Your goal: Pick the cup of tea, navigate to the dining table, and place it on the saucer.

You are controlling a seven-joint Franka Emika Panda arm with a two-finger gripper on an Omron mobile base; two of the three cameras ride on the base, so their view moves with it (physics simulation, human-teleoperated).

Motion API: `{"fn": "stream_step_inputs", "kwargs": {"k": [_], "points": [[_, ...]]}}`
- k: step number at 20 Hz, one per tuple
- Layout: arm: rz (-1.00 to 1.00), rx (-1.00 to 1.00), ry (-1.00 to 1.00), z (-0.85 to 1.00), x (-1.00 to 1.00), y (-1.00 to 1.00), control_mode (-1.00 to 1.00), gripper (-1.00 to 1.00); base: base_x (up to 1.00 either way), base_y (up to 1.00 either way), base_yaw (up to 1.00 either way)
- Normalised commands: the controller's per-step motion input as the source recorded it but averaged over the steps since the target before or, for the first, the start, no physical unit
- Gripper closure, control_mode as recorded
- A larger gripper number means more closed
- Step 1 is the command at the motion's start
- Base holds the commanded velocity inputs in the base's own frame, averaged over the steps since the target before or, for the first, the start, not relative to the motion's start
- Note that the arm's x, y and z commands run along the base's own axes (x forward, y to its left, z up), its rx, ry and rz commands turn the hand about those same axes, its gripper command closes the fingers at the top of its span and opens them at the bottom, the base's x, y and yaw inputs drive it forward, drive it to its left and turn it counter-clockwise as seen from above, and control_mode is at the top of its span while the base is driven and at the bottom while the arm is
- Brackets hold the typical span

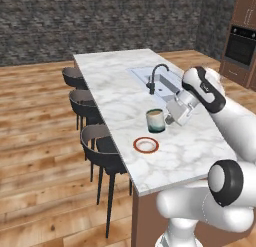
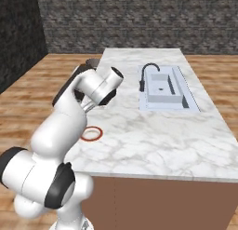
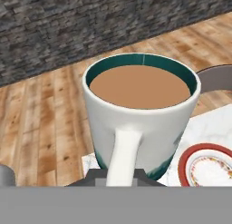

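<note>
The cup of tea (image 1: 155, 120) is a pale mug with a teal band, upright and full of light brown liquid (image 3: 139, 86). My gripper (image 1: 170, 119) is shut on its handle (image 3: 123, 150) and holds it over the dining table (image 1: 192, 143). The saucer (image 1: 145, 145), red-rimmed with a pale centre, lies flat on the marble just nearer the table's front edge than the cup. From the hand, the saucer (image 3: 207, 166) sits low and to the right of the mug. From the right side, the saucer (image 2: 91, 133) lies beside my forearm. I cannot tell whether the cup touches the tabletop.
An inset sink (image 1: 167, 83) with a black curved faucet (image 1: 155, 77) lies further along the table. Three dark stools (image 1: 100, 148) line the table's left side. An oven (image 1: 240, 46) stands in the cabinets at far right. Wood floor surrounds the table.
</note>
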Motion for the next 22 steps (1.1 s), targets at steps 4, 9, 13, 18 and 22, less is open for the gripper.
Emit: {"fn": "stream_step_inputs", "kwargs": {"k": [4,9,13,18,22], "points": [[0.00,-0.03,0.00,-0.83,-0.02,0.00,-1.00,1.00,0.00,0.00,0.00],[0.00,-0.01,0.00,-0.82,0.00,0.00,-1.00,1.00,0.00,0.00,0.00],[0.00,0.00,0.00,-0.42,0.05,0.00,-1.00,1.00,0.00,0.00,0.00],[0.00,0.02,-0.01,-0.07,0.21,-0.04,-1.00,1.00,0.00,0.00,0.00],[0.00,0.06,0.00,0.00,0.51,-0.08,-1.00,1.00,0.00,0.00,0.00]]}}
